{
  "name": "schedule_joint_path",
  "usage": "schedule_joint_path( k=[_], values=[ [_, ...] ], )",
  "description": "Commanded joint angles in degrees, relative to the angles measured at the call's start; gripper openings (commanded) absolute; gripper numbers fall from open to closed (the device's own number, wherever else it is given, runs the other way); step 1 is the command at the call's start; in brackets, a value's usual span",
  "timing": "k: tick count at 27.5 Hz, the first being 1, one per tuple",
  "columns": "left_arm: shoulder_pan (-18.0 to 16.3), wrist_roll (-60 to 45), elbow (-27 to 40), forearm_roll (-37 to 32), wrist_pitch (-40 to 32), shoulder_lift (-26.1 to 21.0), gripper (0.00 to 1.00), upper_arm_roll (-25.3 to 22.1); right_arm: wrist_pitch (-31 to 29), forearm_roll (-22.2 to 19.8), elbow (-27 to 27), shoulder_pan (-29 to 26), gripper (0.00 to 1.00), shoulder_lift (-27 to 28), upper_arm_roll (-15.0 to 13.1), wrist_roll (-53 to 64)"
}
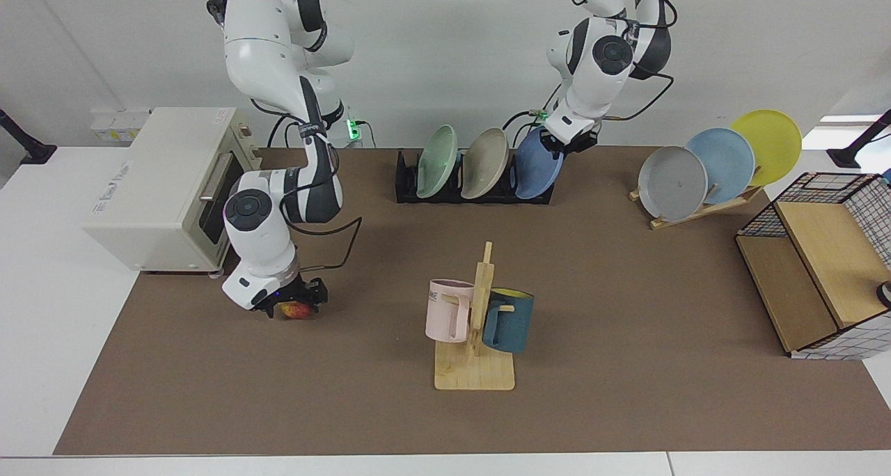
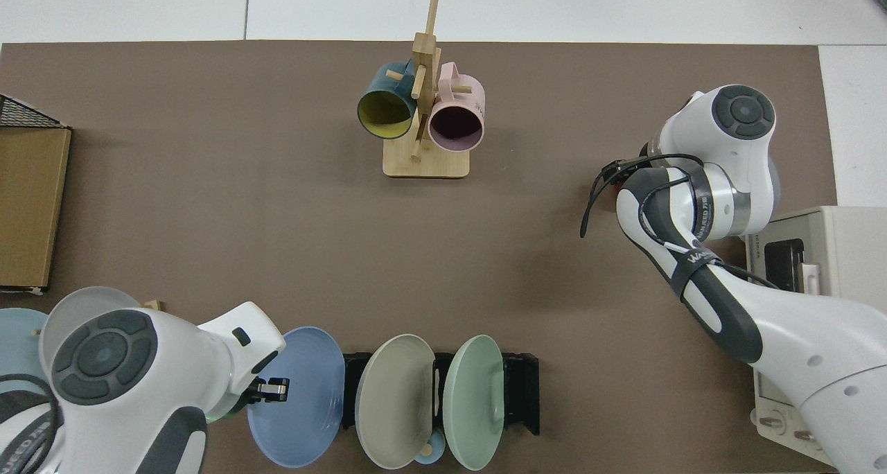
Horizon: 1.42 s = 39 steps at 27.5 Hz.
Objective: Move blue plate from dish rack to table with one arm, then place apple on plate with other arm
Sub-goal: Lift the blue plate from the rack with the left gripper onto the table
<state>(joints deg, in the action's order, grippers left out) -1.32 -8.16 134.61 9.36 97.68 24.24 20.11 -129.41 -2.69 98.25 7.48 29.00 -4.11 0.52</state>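
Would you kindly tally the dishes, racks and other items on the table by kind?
Plates: 6 (blue plate, green, beige, grey, pale blue, yellow)
Mugs: 2 (pink, teal)
Racks and stands: 3 (dish rack, wooden plate rack, mug stand)
Apple: 1
Total: 12

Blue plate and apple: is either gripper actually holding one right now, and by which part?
Left gripper sits on the blue plate at its upper rim; right gripper straddles the apple. Firm grips cannot be told.

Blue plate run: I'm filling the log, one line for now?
left gripper at blue plate rim, in dish rack | right gripper over apple
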Motion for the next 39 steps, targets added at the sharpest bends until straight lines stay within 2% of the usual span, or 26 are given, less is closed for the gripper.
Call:
schedule_joint_path(
  k=[1,6,7,9,12,14,17,20,25,30,39],
  values=[
    [-2.7,0.3,-6.3,-1.3,-4.4,0.1,0.0,-0.5,-1.1,-0.6,1.9,-0.7,1.0,-0.7,0.4,-1.5],
    [-5.6,1.4,-10.5,-1.4,-4.7,-0.4,0.0,-1.0,-0.3,-0.3,2.6,-0.9,1.0,-1.1,0.5,-1.5],
    [-6.8,1.7,-11.5,-1.4,-4.1,-0.9,0.0,-1.2,-0.3,-0.2,2.6,-0.9,0.97,-1.1,0.5,-1.5],
    [-8.9,3.1,-13.4,-0.5,-3.2,-3.3,0.0,-1.5,-0.2,-0.2,2.6,-0.9,0.81,-1.1,0.5,-1.6],
    [-9.6,4.5,-15.6,1.0,-1.6,-6.6,0.0,-1.7,-0.1,-0.2,2.6,-0.6,0.33,-1.1,0.5,-2.2],
    [-9.5,5.0,-15.8,2.7,0.7,-8.6,0.0,-2.8,0.0,-0.2,2.6,-0.5,0.16,-1.1,0.5,-3.1],
    [-9.3,5.4,-15.7,7.0,5.2,-11.6,0.0,-3.3,0.6,-0.1,2.4,-0.4,0.01,-1.1,0.5,-3.4],
    [-9.1,6.9,-16.0,11.6,7.7,-14.4,0.0,-4.2,1.3,-0.1,2.0,-0.1,0.0,-1.4,0.5,-3.5],
    [-8.0,19.4,-16.0,16.0,11.6,-19.5,0.0,-4.4,4.2,0.2,1.1,0.0,0.0,-3.1,0.8,-4.6],
    [-6.7,18.6,-16.0,21.8,19.4,-25.0,0.0,-3.5,6.8,0.1,0.8,0.3,0.0,-5.9,0.9,-4.8],
    [-5.8,15.6,-16.0,26.4,27.0,-31.5,0.0,1.7,12.6,0.2,0.9,0.7,0.0,-12.2,0.9,-4.8]
  ],
)
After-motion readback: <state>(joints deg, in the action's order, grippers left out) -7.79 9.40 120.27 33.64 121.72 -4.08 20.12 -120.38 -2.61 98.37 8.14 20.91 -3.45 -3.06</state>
